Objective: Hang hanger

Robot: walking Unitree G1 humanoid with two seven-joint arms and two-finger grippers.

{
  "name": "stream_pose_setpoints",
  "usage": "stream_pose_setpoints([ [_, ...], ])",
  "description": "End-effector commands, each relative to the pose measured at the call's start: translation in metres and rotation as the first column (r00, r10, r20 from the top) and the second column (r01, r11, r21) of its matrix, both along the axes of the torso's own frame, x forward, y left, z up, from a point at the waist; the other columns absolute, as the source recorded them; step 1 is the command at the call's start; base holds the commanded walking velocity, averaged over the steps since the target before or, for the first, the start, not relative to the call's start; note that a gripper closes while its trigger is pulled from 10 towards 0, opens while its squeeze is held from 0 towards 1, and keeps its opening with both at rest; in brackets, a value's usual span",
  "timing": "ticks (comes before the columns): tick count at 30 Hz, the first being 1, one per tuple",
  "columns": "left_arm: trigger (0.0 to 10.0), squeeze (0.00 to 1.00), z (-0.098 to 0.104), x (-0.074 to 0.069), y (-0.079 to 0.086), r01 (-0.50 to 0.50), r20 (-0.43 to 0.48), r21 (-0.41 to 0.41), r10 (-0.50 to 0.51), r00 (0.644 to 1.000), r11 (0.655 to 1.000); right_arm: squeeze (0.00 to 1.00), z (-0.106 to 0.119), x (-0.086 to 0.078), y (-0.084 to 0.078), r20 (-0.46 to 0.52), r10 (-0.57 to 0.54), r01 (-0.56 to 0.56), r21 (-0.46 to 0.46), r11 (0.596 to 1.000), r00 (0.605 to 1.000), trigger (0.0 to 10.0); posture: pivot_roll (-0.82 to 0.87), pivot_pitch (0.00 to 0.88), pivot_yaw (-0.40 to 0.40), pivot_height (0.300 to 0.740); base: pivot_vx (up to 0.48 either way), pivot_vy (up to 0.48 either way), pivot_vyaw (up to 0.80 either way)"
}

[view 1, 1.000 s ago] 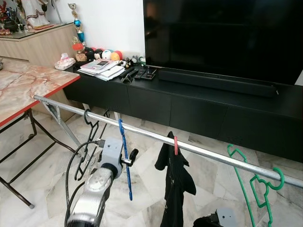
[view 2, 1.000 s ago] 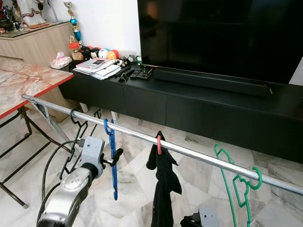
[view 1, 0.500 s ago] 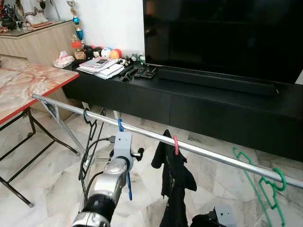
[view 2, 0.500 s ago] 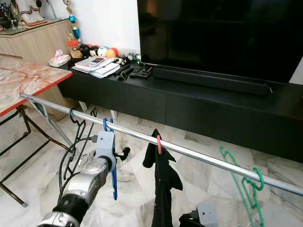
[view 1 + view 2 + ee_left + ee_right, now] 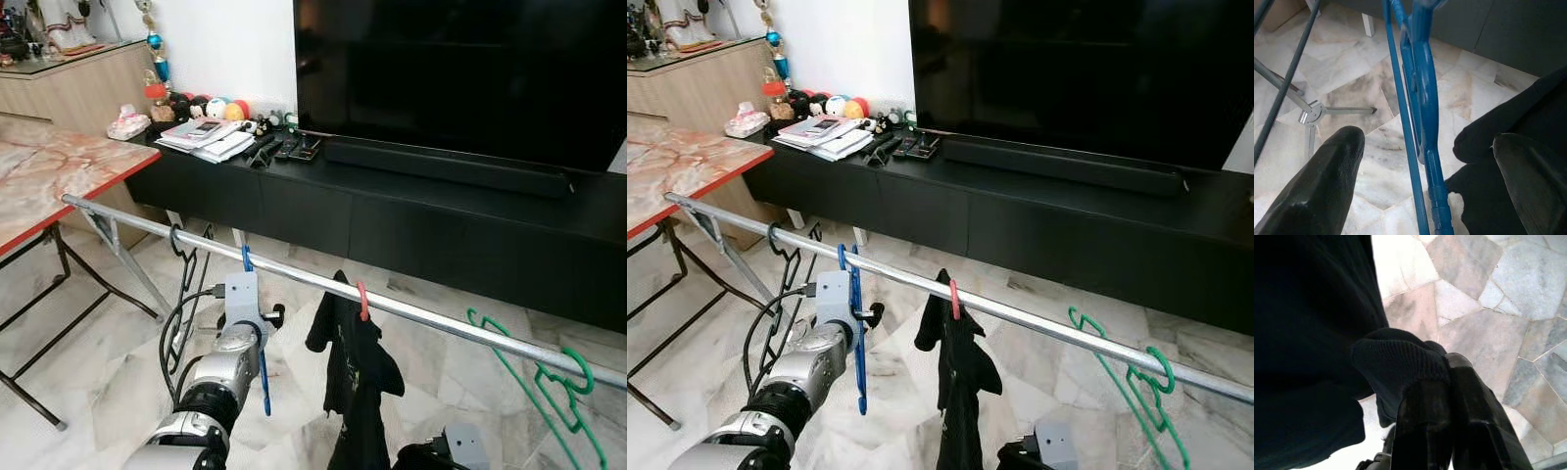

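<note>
Left tool (image 5: 1425,161) spread around blue hanger (image 5: 257,333), hooked on rail (image 5: 431,316).

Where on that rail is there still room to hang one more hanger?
The longest bare stretch of rail runs between the red hanger carrying the black garment and the green hanger. It is crowded where the black hanger and blue hanger hang, with the left gripper there.

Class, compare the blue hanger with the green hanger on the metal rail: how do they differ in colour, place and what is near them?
The blue hanger is blue and hangs toward the rail's left part; the green hanger is green and sits near its right end. The open left pincer straddles the blue hanger, while the green hanger has no pincer near it. The blue hanger hangs straight down; the green hanger slants. Both are bare and hooked over the rail.
</note>
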State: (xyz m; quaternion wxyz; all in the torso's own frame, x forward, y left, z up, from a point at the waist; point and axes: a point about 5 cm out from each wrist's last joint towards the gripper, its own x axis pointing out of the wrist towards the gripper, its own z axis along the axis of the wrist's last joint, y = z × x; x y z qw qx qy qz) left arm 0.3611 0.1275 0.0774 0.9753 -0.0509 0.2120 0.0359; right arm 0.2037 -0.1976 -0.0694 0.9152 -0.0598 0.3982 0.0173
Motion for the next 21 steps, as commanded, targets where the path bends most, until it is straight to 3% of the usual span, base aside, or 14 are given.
stream_pose_setpoints([
  [1,0.0,0.00,0.0024,0.0028,0.0018,-0.025,0.003,-0.024,0.025,1.000,0.999,0.00,0.0018,0.0024,-0.0023,0.006,0.017,-0.017,-0.012,1.000,1.000,10.0,0.04,0.000,0.000,0.740,0.000,0.000,0.00],
  [11,0.0,0.00,0.0022,0.0056,0.0116,-0.063,0.000,-0.003,0.063,0.998,0.998,0.00,0.0024,0.0030,-0.0034,0.009,0.022,-0.022,-0.016,1.000,1.000,10.0,0.04,0.000,-0.001,0.740,0.000,0.000,0.00],
  [21,0.0,0.00,0.0026,0.0062,0.0085,-0.062,0.007,-0.017,0.062,0.998,0.998,0.00,0.0022,0.0030,-0.0023,0.010,0.017,-0.017,-0.012,1.000,1.000,10.0,0.04,0.000,0.002,0.740,0.000,0.000,0.00],
])
